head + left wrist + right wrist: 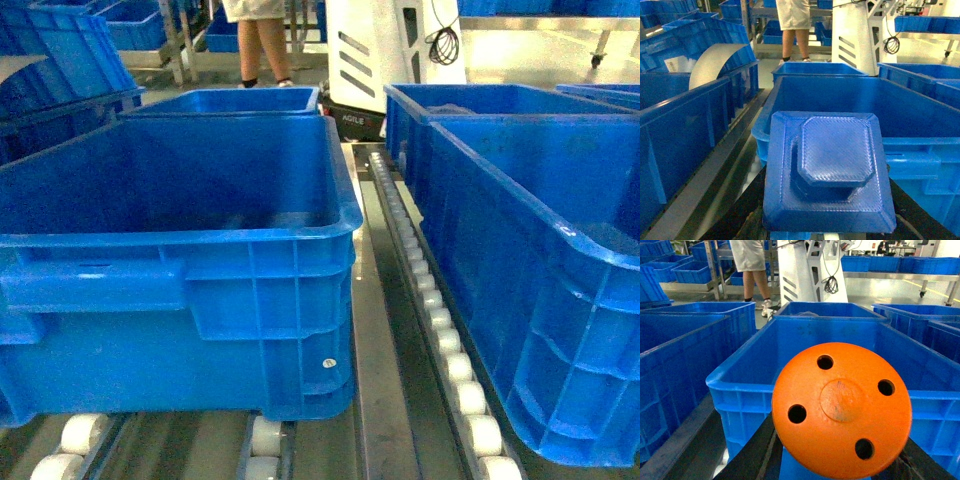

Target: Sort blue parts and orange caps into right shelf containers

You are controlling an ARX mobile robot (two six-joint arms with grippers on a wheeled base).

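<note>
Head view: two large blue crates are seen side by side on roller tracks. The left crate (pixel 180 290) fills the left and centre of the frame, and the right crate (pixel 540 290) runs down the right edge; a strip of white rollers (pixel 440 330) lies between them. Further crates stand behind each, and a white machine base (pixel 375 60) and a person's legs (pixel 262 45) appear at the top centre. Neither gripper is seen in this view.

Left wrist view: a blue part (pixel 829 170), a square plate with a raised octagonal boss, fills the lower centre of the frame. It is held up in front of the camera, and the dark fingers (pixel 740 220) of the left gripper (pixel 825 232) show at its lower edges, so the claw is taken as clenched on it. Behind the part, a deep blue crate (pixel 920 145) opens across the centre and right, and more crates are ranged at the left.

Right wrist view: an orange cap (pixel 842 410), a glossy round disc with four holes and a central bump, occupies the lower centre. The right gripper (pixel 840 472) is grasping it, with dark fingers (pixel 755 455) visible below at both sides. A blue crate (pixel 740 385) stands directly behind the cap.
</note>
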